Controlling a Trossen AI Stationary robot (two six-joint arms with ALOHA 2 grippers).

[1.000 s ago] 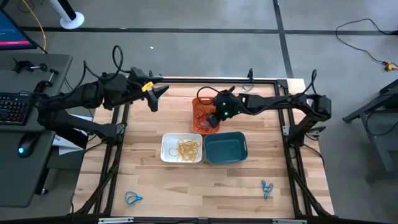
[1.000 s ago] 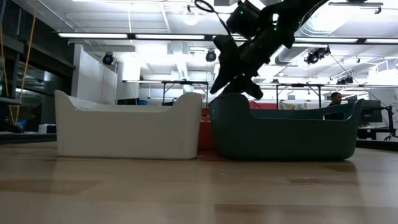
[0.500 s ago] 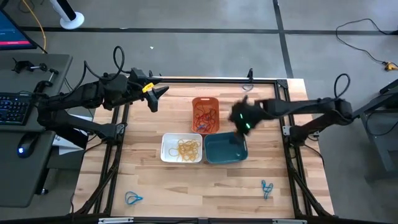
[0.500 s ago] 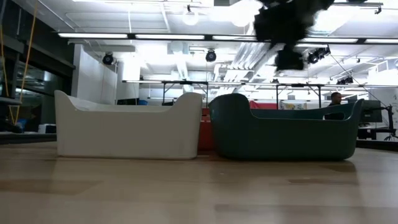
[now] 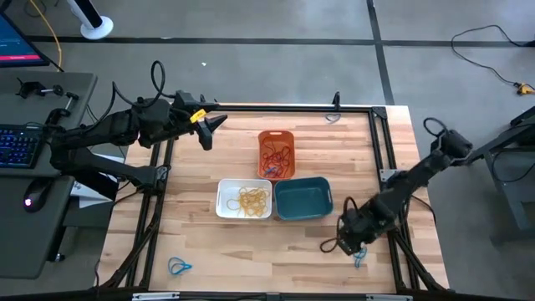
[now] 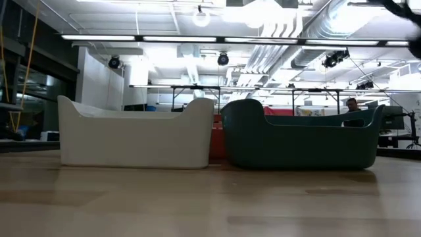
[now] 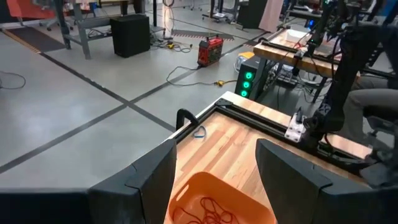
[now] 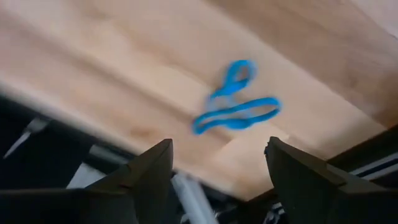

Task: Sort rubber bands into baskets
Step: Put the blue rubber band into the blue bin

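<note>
1. At the table's near edge, a blue rubber band (image 5: 178,267) lay on the wood toward the left side, clear of both arms
2. Toward the near right, the right gripper (image 5: 352,245) hung over a second cluster of blue rubber bands (image 8: 234,106); its fingers (image 8: 147,171) were spread apart with nothing between them, and the bands lay flat on the table (image 5: 226,251) beyond the fingertips
3. In mid-table the white basket (image 5: 244,199) and the teal basket (image 5: 303,199) stood side by side, walls touching or nearly so. The white basket held a heap of yellow rubber bands (image 5: 252,199); the teal basket was empty
4. Just behind these two, the orange basket (image 5: 277,154) held a tangle of red and orange rubber bands (image 5: 276,155)
5. At the far left corner, the left gripper (image 5: 209,125) waited above the table's edge, released and empty, pointing toward the orange basket
</note>
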